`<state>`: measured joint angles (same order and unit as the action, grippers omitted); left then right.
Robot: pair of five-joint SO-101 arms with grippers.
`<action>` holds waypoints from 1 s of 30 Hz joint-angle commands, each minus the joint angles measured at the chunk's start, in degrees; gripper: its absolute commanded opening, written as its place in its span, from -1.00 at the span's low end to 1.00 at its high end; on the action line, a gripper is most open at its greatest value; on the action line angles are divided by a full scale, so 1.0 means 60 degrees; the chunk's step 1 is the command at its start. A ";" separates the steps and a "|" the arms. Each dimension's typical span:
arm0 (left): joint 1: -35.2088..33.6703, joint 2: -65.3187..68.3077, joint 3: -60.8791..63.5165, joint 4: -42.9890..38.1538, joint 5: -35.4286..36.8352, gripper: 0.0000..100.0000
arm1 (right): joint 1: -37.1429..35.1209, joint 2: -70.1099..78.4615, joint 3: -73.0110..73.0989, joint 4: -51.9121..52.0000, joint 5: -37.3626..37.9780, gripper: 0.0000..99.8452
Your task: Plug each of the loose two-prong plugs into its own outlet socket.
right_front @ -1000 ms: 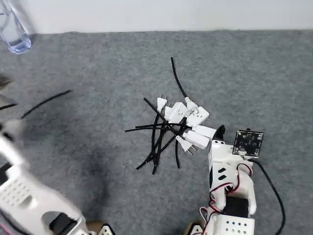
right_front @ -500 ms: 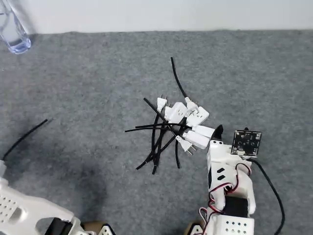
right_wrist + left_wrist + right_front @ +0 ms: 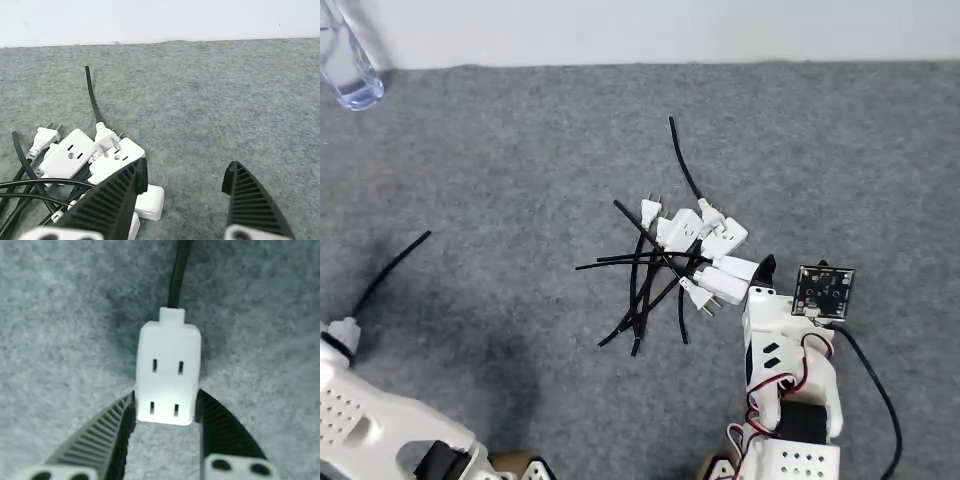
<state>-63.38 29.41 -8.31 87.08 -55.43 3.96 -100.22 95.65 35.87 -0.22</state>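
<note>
While left pincer (image 3: 165,406) releases outlet socket (image 3: 168,357), right pincer (image 3: 186,172) agape

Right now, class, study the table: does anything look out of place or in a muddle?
Yes. The plugs and sockets lie in one tangled heap, black cords crossing over each other mid-table. A lone socket sits apart from it, lying between the left gripper's opening fingers near the table's left edge.
</note>
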 commanded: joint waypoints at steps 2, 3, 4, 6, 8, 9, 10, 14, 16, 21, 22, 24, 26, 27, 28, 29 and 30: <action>0.0088 -0.0659 -0.0374 0.0147 0.0059 -0.49 | -0.0066 0.0110 0.0161 -0.0081 0.0117 -0.49; 0.0103 -0.0659 -0.0491 0.0322 0.0044 -0.47 | -0.0066 0.0110 0.0161 -0.0081 0.0132 -0.49; 0.0103 -0.0659 -0.0608 0.0527 0.0029 -0.46 | -0.0066 0.0110 0.0161 -0.0081 0.0220 -0.49; 0.0205 -0.0659 -0.0828 0.0835 0.0029 -0.46 | -0.0168 0.0110 0.0176 -0.0051 0.0440 -0.49; 0.0381 -0.0674 -0.1136 0.1187 0.0029 -0.46 | -0.0271 0.0110 0.0176 -0.0037 0.0469 -0.49; 0.0601 -0.0674 -0.1370 0.1421 0.0059 -0.46 | -0.0271 0.0110 0.0176 -0.0037 0.0454 -0.49; 0.0879 -0.0674 -0.1604 0.1700 0.0088 -0.46 | -0.0286 0.0110 0.0176 -0.0037 0.0454 -0.49; 0.2901 -0.0747 -0.2205 0.2212 0.1568 -0.46 | -0.0286 0.0110 0.0176 -0.0037 0.0454 -0.49; 0.4440 -0.1011 -0.2322 0.2198 0.2579 -0.46 | -0.0286 0.0110 0.0176 -0.0022 0.0454 -0.49; 0.8762 -0.1963 -0.2659 0.1832 0.4527 -0.46 | -0.0227 0.0110 0.0176 -0.0022 0.0454 -0.49; 0.9509 -0.2095 -0.2703 0.1553 0.4777 -0.46 | -0.0154 0.0110 0.0176 -0.0037 0.0454 -0.49; 1.0681 -0.2271 -0.2674 0.0894 0.5377 -0.46 | 0.0315 0.0022 0.0176 -0.0139 0.0396 -0.49; 1.1414 -0.2154 -0.2659 0.0205 0.6022 -0.46 | 0.1033 0.0007 0.0176 -0.0462 0.0220 -0.49; 1.1648 -0.2007 -0.2659 -0.0176 0.6315 -0.46 | 0.1429 0.0007 0.0161 -0.0623 -0.0073 -0.49; 1.1853 -0.1788 -0.2645 -0.0527 0.6593 -0.46 | 0.1780 0.0007 0.0117 -0.0711 -0.0469 -0.49; 1.2029 -0.1538 -0.2645 -0.0835 0.6842 -0.46 | 0.2088 0.0007 0.0103 -0.0799 -0.0777 -0.49; 1.2220 -0.1275 -0.2645 -0.1070 0.7077 -0.46 | 0.2322 0.0007 0.0088 -0.0872 -0.0982 -0.49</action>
<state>5.19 19.74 -22.46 87.96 -19.21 13.27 -100.31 95.65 33.14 -2.15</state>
